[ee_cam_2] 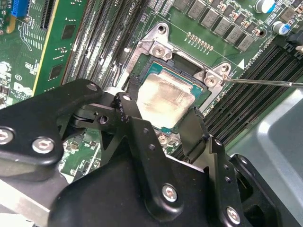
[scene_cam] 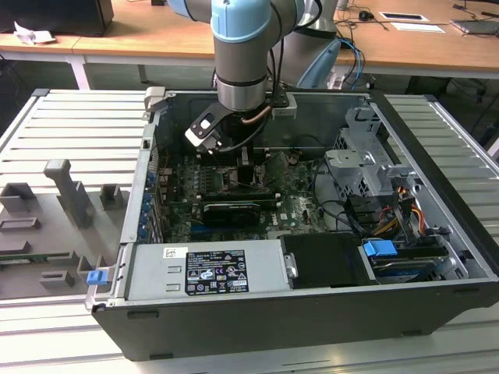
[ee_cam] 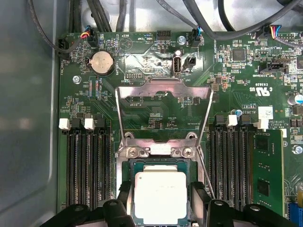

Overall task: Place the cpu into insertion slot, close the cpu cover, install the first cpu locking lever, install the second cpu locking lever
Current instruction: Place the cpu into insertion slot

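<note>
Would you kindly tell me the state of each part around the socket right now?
cpu: seated in the insertion slot, metal top up.
cpu cover: open, hinged away from the slot.
locking lever: released, not holding the cover.
gripper: low over the cpu.
computer case: side open, board exposed.

The gripper (ee_cam: 160,204) fills the room right over the cpu (ee_cam: 160,196) in the insertion slot (ee_cam: 160,163). The cpu cover (ee_cam: 163,89) is swung back, off the socket. Memory slots (ee_cam: 87,165) crowd both sides, and a thin lever wire (ee_cam: 204,172) runs just beside one edge. In the exterior view, the drive cage (scene_cam: 362,164) and case wall (scene_cam: 153,156) hem in the arm (scene_cam: 242,70)
</note>
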{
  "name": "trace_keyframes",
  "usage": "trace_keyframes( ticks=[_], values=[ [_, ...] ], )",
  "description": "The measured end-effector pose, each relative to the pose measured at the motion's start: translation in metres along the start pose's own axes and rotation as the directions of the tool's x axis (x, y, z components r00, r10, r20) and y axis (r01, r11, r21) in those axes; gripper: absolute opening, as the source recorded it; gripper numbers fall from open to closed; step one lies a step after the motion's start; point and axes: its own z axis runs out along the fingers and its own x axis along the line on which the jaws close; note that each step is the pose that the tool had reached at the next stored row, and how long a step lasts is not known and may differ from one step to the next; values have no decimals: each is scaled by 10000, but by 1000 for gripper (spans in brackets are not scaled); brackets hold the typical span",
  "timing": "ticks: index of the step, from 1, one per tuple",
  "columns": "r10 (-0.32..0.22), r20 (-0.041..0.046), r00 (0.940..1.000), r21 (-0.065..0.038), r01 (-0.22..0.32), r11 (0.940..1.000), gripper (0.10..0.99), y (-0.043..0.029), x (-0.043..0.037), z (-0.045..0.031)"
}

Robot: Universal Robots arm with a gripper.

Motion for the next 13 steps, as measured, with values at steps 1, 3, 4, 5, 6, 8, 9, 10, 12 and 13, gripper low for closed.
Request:
trace_keyframes(
  ticks=[1, 3, 4, 5, 6, 8, 9, 10, 12, 13],
  values=[
    [0, -2, 10000, -1, 0, 10000, 604, 0, 0, 0],
    [0, -2, 10000, -1, 0, 10000, 604, 0, 0, -6],
    [0, -2, 10000, 0, 0, 10000, 604, 1, 0, -12],
    [0, -3, 10000, -1, 0, 10000, 604, 1, 0, -18],
    [0, -2, 10000, -1, 0, 10000, 604, 2, 0, -27],
    [0, -2, 10000, 0, 0, 10000, 604, 4, 0, -49],
    [-1, -3, 10000, 4, 1, 10000, 604, 5, 0, -64],
    [0, -1, 10000, 10, 0, 10000, 588, 6, 1, -78],
    [0, -3, 10000, 15, 0, 10000, 525, 7, 1, -88],
    [0, -4, 10000, 17, 0, 10000, 459, 8, 1, -90]
  ],
)
